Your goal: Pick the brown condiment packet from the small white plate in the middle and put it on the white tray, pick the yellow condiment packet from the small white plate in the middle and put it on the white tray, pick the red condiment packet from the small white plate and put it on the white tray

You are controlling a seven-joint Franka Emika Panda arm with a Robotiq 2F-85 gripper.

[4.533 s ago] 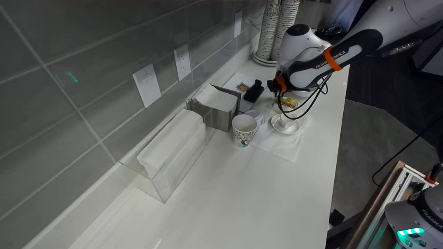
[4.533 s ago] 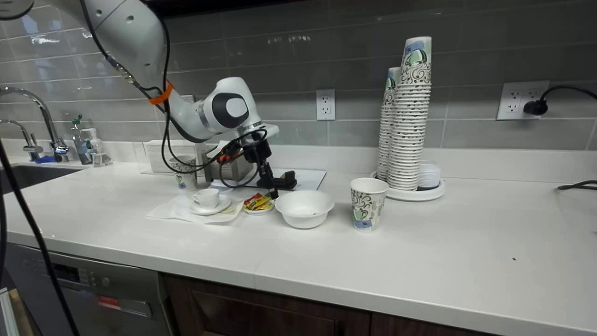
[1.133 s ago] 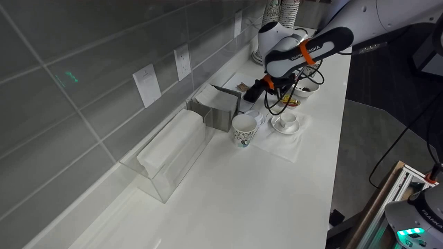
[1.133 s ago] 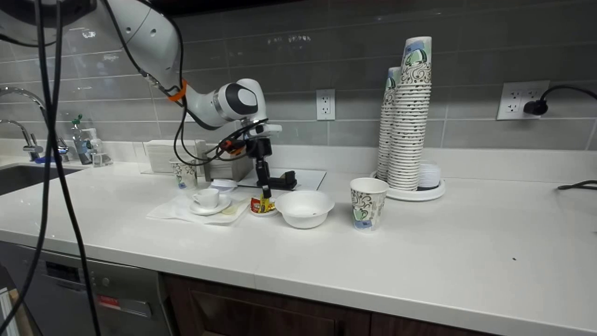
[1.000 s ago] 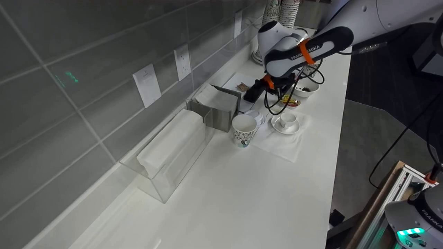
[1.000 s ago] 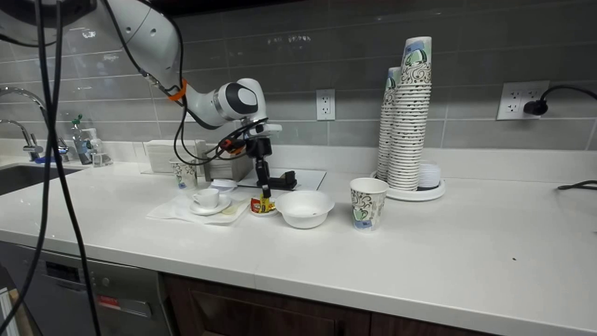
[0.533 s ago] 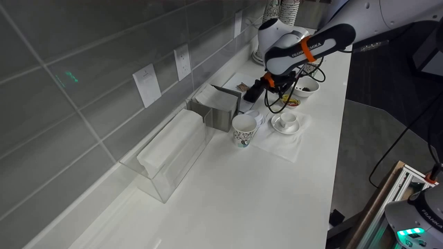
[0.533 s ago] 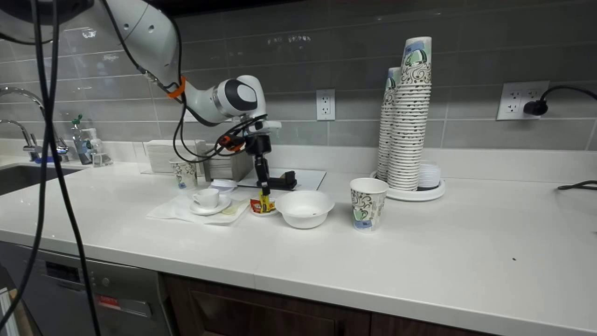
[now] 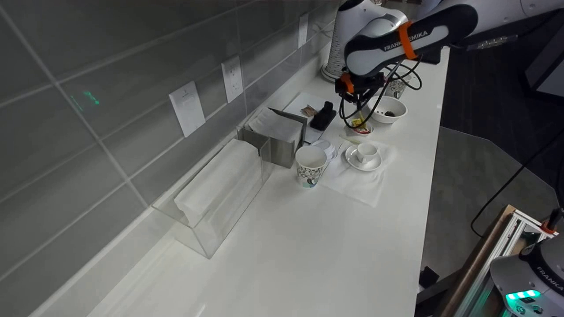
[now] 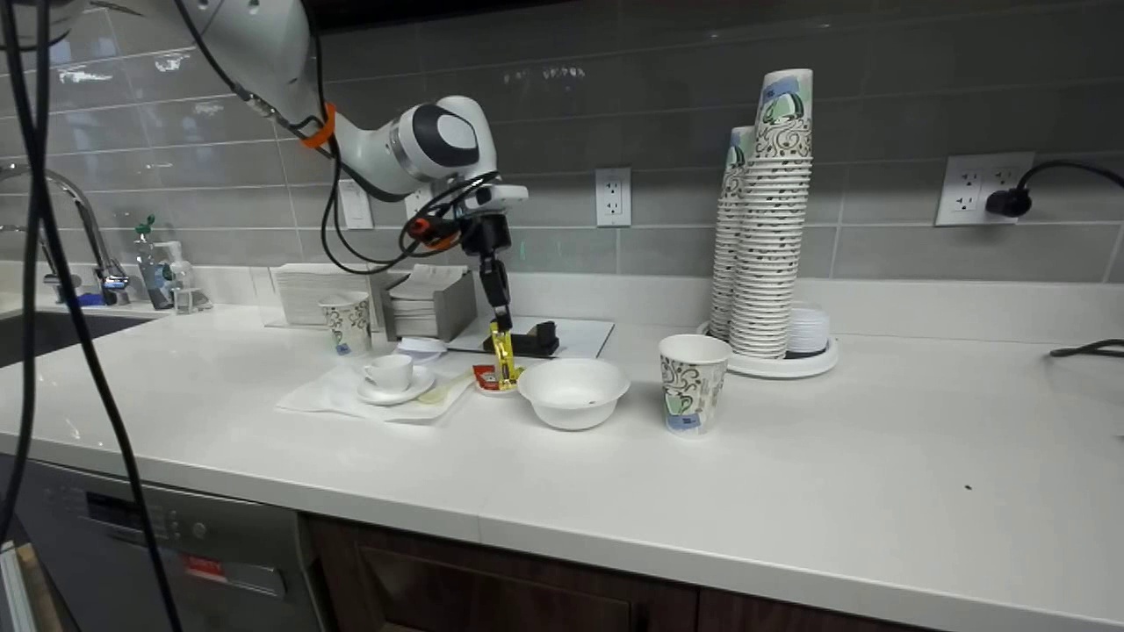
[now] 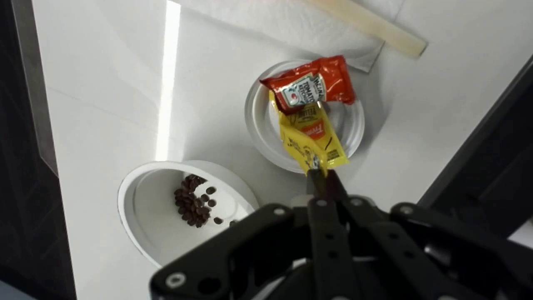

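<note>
The arm (image 10: 268, 61) reaches higher above the plate (image 11: 266, 134) than half a second ago. The tray (image 10: 583, 337) lies near the plate, and the bowl (image 10: 573, 395) stands just beside it. The gripper (image 10: 501, 321), also raised over the plate, has its jaws pinching the end of a yellow packet (image 11: 302, 146). The plate itself looks slightly shifted. This packet is now pulled up higher above the plate (whether its lower end touches, I cannot tell). The red packet (image 11: 316, 83) rests in the plate, partly on another yellow packet (image 11: 321, 128). The brown packet (image 9: 309, 110), apart from the plate, lies on the tray.
</note>
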